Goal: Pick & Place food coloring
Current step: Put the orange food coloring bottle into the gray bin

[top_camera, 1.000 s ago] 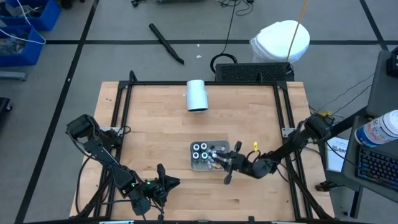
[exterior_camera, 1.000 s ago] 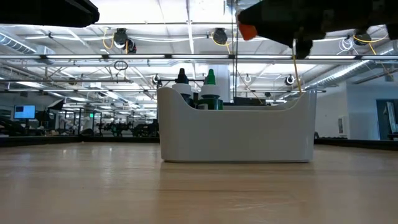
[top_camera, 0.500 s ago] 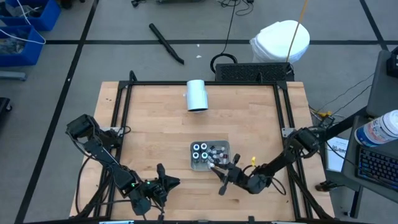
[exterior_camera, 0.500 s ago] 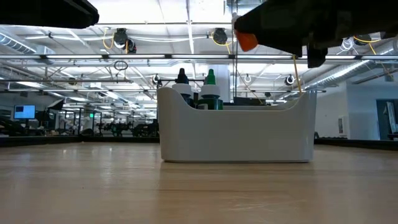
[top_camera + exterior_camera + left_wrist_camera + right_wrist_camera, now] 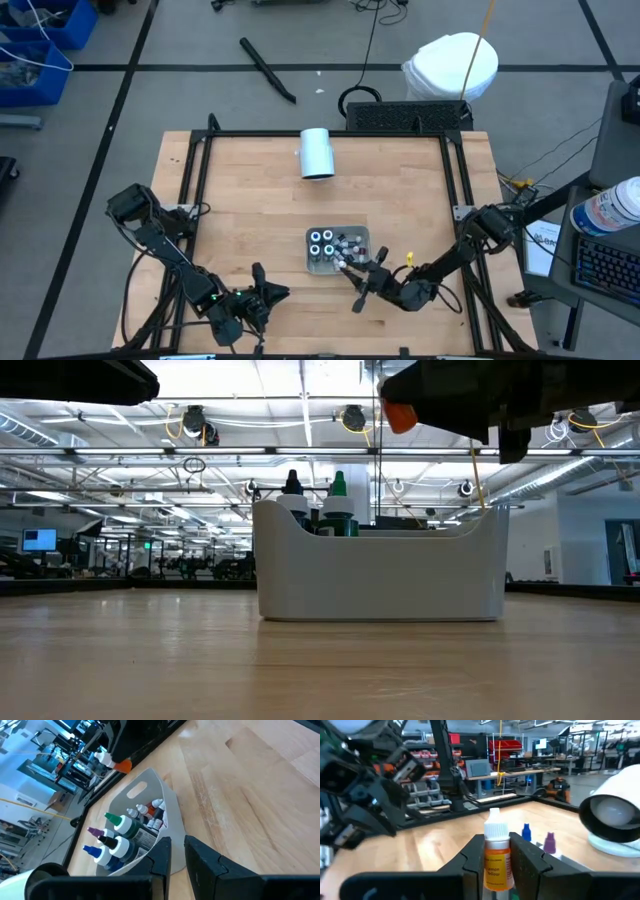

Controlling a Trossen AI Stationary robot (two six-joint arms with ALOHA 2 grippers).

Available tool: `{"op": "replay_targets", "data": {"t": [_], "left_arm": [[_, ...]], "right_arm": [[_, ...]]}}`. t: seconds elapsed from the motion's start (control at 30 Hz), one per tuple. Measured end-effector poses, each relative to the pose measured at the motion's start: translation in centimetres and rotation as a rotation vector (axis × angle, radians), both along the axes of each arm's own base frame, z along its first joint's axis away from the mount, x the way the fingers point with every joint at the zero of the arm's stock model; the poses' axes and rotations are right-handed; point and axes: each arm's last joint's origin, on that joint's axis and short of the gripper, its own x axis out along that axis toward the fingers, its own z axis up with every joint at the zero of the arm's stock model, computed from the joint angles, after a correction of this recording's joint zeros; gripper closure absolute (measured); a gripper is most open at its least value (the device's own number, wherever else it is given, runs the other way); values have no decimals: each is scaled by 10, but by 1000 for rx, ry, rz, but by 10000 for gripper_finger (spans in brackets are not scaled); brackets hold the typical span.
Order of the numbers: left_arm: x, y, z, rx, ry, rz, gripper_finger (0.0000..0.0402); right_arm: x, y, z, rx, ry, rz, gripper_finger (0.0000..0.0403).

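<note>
Wooden tabletop [image 5: 250, 210] w/ black frame rails, grey floor around it. Going left to right: left tool [image 5: 262, 296] sits low at the near-left part of the tabletop, fingers nearly together w/ only a slim gap, nothing between them; its wrist cam looks toward the tray. White cylinder [image 5: 317, 153] lies on its side toward the far edge, well apart from the rest.

Grey tray [image 5: 320, 263] near the tabletop's middle, w/ a cut-out handle slot in one end wall. Inside it, food coloring bottles [image 5: 120, 831] stand upright: bigger ones w/ white collars and pointed caps in green, purple, black, blue; smaller white-capped ones w/ red/orange labels packed at the other end.

Right tool [image 5: 358, 277] hangs just beside the tray's near-right corner, above the tabletop. It's closed on one small bottle [image 5: 494, 855]: white ribbed cap, orange-yellow body, label reading "Lemon Yellow", upright between the two fingers. In low view the orange bottle shows up high, above tray level.
</note>
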Motion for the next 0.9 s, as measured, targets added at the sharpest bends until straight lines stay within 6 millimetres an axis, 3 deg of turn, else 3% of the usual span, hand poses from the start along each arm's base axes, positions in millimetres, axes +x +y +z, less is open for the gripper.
{"op": "replay_targets", "data": {"t": [0.2, 0.4, 0.53, 0.7, 0.9], "left_arm": [[-7, -4, -3, 25, 23, -20, 339], [-12, -8, -3, 31, 27, -43, 339], [-13, -8, -3, 25, 25, -42, 339], [-14, -7, -6, 2, 65, -47, 339], [-20, -8, -10, -17, 119, -79, 339]], "right_arm": [[1, 0, -1, 56, -26, 45, 343], [4, -17, 6, 90, -62, -240, 344], [19, -23, 11, 116, -74, -293, 349], [45, 1, 24, 15, 44, -423, 349], [49, 49, 43, 14, 34, -376, 349]]}}
